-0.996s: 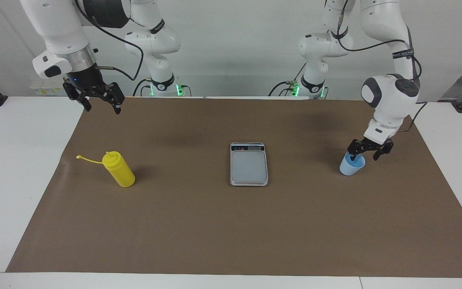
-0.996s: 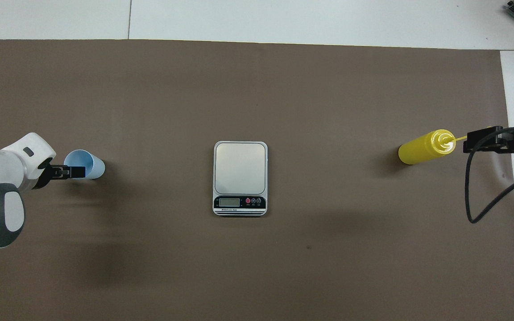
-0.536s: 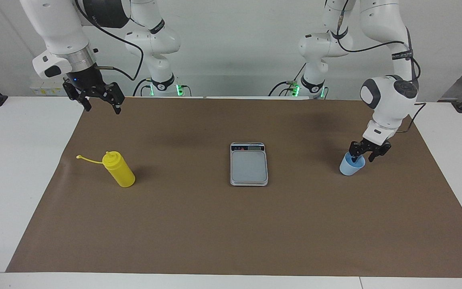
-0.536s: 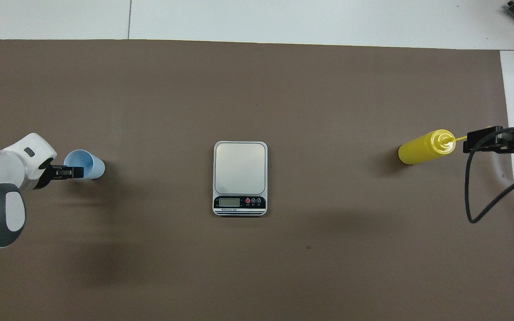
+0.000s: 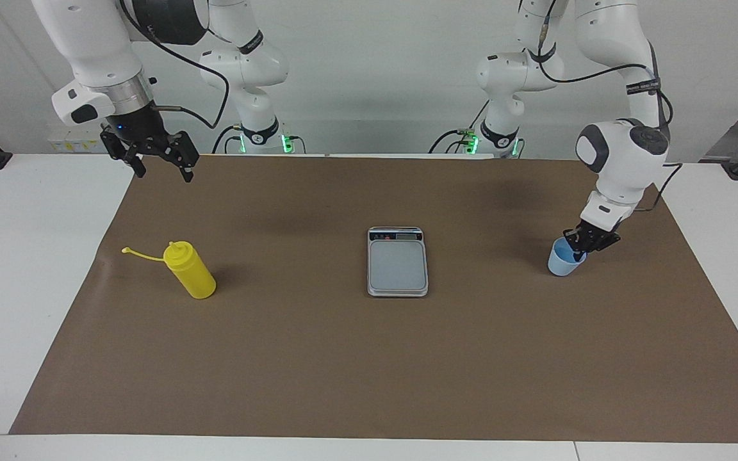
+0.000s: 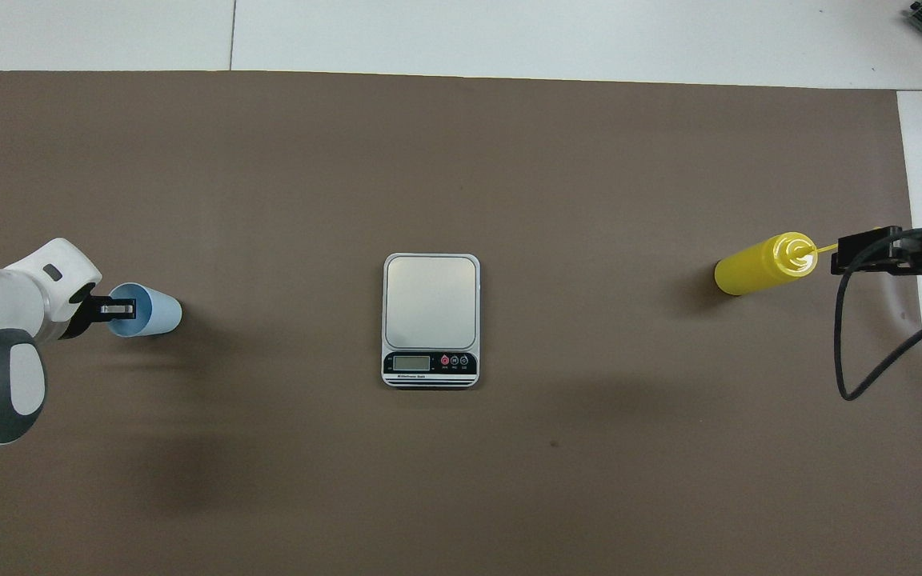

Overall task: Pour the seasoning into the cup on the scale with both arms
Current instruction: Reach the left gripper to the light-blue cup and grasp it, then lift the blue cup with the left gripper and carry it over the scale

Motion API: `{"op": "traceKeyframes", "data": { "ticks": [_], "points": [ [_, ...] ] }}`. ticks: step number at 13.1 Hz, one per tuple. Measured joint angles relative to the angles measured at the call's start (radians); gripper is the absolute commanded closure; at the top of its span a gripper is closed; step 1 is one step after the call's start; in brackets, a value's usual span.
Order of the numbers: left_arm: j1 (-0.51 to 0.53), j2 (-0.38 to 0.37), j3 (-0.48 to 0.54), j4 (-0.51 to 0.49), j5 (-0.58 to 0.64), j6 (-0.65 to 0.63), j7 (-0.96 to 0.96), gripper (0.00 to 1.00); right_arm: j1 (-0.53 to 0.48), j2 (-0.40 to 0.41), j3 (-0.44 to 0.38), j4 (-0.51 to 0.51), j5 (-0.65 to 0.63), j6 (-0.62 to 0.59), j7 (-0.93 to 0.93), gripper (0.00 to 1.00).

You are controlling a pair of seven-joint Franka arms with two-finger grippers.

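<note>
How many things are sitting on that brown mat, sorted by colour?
Yellow: 1, the seasoning bottle
Light blue: 1, the cup
Grey: 1, the scale
Total: 3

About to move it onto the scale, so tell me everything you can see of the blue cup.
The cup is small, light blue, plastic-looking, tapered and handleless. It stands open end up on the brown mat at the left arm's end of the table, level with the scale and apart from it. The left gripper is shut on its rim, one finger inside. Nothing shows inside it otherwise.
</note>
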Motion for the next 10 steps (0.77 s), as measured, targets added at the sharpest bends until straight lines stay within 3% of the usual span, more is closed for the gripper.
{"op": "traceKeyframes", "data": {
  "ticks": [4,10],
  "points": [
    [-0.001,0.022,-0.013,0.139,0.0,-0.16,-0.059,1.0,0.0,0.0,0.0,0.0,0.0,0.0,0.0,0.0],
    [-0.006,0.046,-0.208,0.245,0.0,-0.203,-0.497,1.0,0.0,0.0,0.0,0.0,0.0,0.0,0.0,0.0]
  ]
}}
